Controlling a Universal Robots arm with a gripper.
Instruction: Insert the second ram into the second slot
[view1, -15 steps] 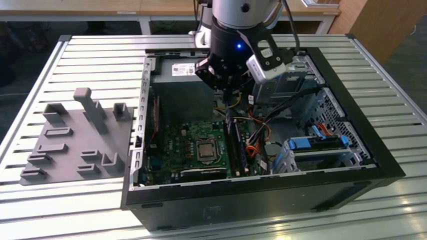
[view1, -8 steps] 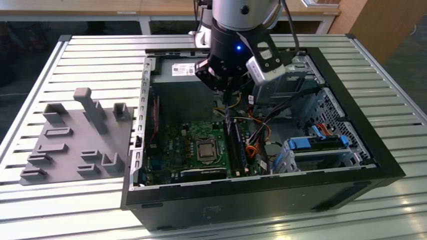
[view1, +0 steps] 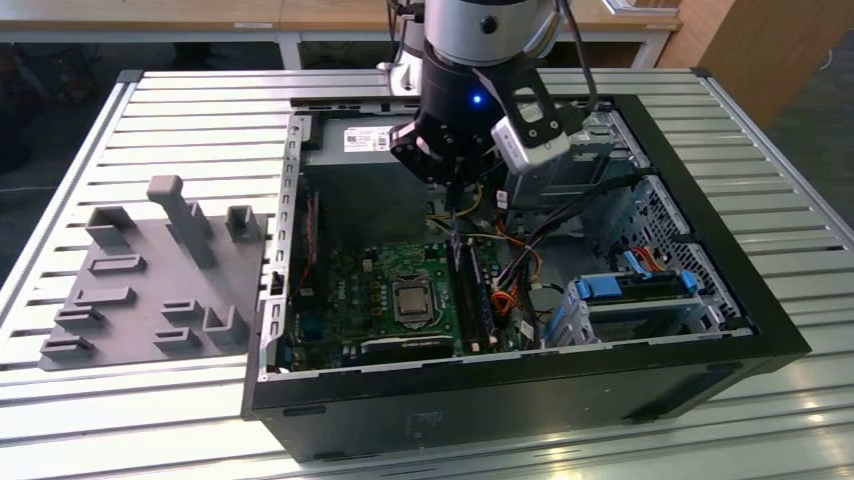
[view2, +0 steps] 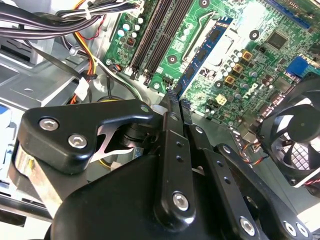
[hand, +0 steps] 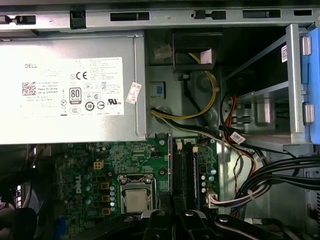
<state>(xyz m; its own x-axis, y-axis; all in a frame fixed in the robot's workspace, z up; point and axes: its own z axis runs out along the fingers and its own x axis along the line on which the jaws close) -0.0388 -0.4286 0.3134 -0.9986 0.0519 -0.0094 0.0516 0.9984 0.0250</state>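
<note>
Noted a slatted metal table (view1: 160, 110) carrying an open black computer case (view1: 507, 390), with a grey moulded fixture (view1: 147, 280) lying beside it toward the exterior view's left. Observed the arm (view1: 481, 40) reaching down into the case from above. Recorded inside the case, in the first wrist view, a silver power supply (hand: 70, 90) bordering a green motherboard (hand: 85, 170) with its CPU socket (hand: 136, 197). Logged in the second wrist view a black fan (view2: 300, 135) at the board's edge and a bundle of black cables (view2: 50, 17) beside the dark memory slots (view2: 155, 35), on the side away from the socket. Found the gripper (view2: 176, 102) low over the board, claw clamped on the second ram (view2: 202, 57), with the blue stick emerging from between the closed fingertips. Seen edge-on in the first wrist view as a thin line, running lengthwise parallel to the slots and just beside them on the socket side. Unable to tell whether touching a slot or held clear of it.
</note>
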